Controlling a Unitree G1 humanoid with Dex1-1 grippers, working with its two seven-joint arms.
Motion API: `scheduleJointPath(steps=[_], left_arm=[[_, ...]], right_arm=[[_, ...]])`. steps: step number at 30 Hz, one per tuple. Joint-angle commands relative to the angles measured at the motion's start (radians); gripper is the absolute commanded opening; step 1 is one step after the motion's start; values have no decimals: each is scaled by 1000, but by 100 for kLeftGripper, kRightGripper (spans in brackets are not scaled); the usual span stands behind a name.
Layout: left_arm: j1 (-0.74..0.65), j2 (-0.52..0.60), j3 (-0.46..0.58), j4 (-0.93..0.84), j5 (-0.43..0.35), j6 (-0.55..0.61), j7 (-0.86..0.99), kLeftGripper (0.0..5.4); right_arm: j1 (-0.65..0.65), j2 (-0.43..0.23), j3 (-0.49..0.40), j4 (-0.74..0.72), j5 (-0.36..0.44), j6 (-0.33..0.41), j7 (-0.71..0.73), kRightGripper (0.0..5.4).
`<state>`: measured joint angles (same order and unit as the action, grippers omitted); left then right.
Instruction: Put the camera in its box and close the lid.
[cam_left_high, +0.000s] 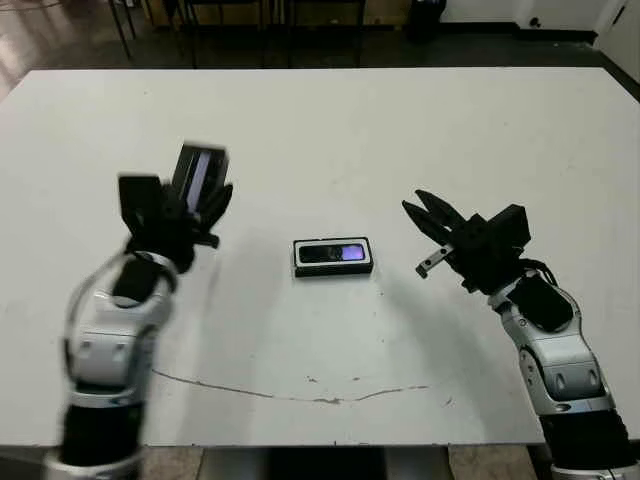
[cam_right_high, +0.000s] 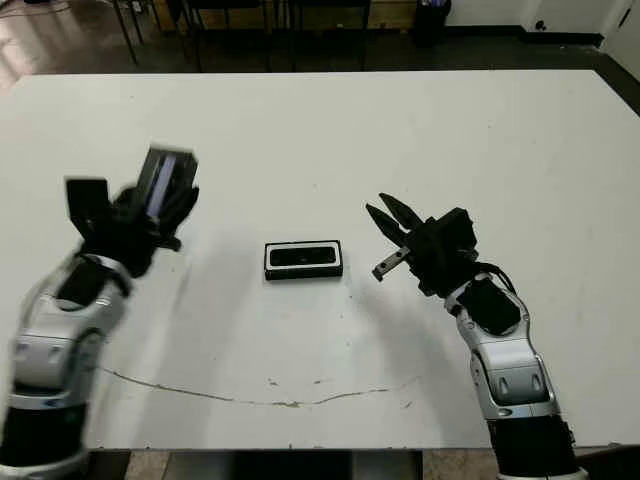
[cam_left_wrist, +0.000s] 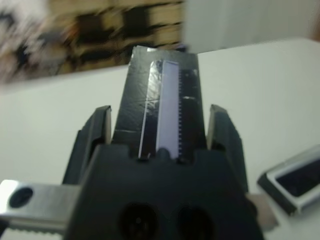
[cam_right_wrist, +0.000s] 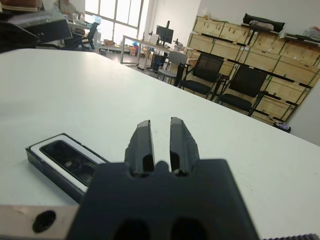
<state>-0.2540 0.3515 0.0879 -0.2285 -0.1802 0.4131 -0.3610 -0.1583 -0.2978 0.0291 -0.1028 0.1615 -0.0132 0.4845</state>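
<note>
White desk (cam_left_high: 320, 130) is carrying one shallow black white-lined box (cam_left_high: 333, 257) with one slim dark camera (cam_left_high: 334, 253) lying inside it. Left gripper (cam_left_high: 200, 180) is holding one thin glossy dark lid (cam_left_high: 196, 177) upright in its jaws; the box is sitting down to their right, long axis crosswise, roughly midway between the arms. Right gripper (cam_left_high: 425, 230) is hovering beside it, jaws parted narrowly and empty.
</note>
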Motion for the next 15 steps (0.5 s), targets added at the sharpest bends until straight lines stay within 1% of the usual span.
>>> scheduleJointPath(steps=[1, 2, 4, 10, 15], left_arm=[[-47, 106, -5, 117, -45, -85, -202, 180], [-66, 132, -11, 158, -56, -118, -267, 180], [-102, 177, -30, 222, -73, -149, -382, 180], [-204, 262, -119, 352, -83, -135, -635, 180], [-289, 279, -195, 463, -64, -135, -771, 180]], right_arm=[[7, -22, -19, 10, 21, 24, 23, 0], [4, -24, -23, 14, 26, 24, 28, 0], [-1, -29, -29, 16, 32, 30, 32, 0], [-6, -39, -42, 10, 39, 50, 35, 0], [-8, -42, -46, 12, 41, 58, 38, 0]])
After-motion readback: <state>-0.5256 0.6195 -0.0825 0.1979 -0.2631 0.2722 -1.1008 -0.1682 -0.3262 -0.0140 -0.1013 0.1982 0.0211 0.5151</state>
